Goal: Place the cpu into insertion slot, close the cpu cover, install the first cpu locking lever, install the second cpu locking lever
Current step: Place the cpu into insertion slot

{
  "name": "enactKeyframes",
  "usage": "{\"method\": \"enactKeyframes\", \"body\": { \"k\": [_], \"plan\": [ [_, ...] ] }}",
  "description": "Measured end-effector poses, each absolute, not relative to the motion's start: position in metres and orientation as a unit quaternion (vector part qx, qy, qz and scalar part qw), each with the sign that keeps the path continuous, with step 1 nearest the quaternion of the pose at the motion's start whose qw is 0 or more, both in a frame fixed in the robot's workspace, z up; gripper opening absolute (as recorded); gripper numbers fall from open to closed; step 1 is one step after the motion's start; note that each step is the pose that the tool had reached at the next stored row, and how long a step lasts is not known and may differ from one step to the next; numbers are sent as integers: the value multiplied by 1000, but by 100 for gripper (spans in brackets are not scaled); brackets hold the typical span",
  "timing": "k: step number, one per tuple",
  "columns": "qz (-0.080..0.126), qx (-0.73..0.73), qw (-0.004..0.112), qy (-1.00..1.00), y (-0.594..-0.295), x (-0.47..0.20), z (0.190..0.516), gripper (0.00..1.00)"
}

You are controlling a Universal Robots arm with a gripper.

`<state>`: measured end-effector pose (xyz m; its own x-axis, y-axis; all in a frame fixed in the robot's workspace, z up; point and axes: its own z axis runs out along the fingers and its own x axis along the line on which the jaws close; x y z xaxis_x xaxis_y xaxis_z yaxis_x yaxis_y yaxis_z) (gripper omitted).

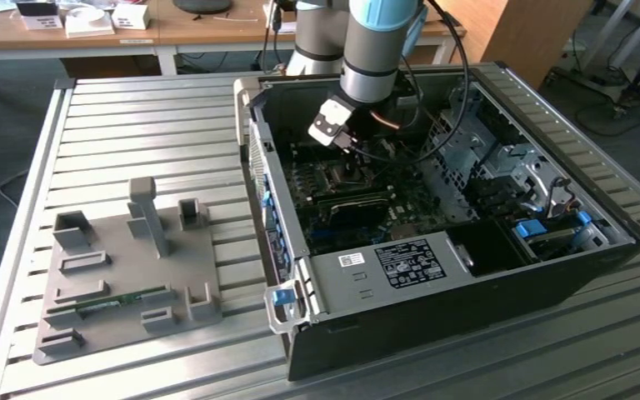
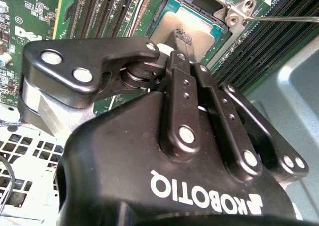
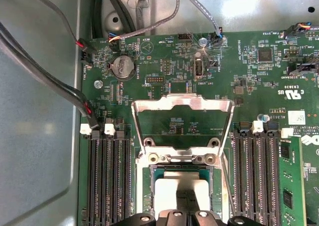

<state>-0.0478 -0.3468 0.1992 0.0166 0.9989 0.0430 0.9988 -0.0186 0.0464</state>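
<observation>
On the exterior view's left, one flat grey plastic tray [image 1: 120, 258] lies on the ribbed grey metal desk [image 1: 131, 133]. On the right stands one open black computer case [image 1: 442, 308], and one grey and blue arm [image 1: 376, 50] dips into it. Inside, in the first wrist view, one small square silver-grey cpu [image 3: 167, 193] lies in the one dark square insertion slot [image 3: 150, 186]. The one thin silvery cpu cover [image 3: 149, 106] is flipped open, just beside the slot. The one black pincer [image 2: 183, 36] is closed, with its tips together right over the middle of the cpu.
</observation>
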Motion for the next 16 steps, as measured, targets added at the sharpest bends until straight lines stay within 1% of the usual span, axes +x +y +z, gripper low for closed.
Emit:
{"method": "enactKeyframes", "body": {
  "k": [13,16],
  "plan": [
    [31,713,2,701,-347,-48,221,11],
    [31,713,1,701,-347,-48,221,11]
  ]
}}
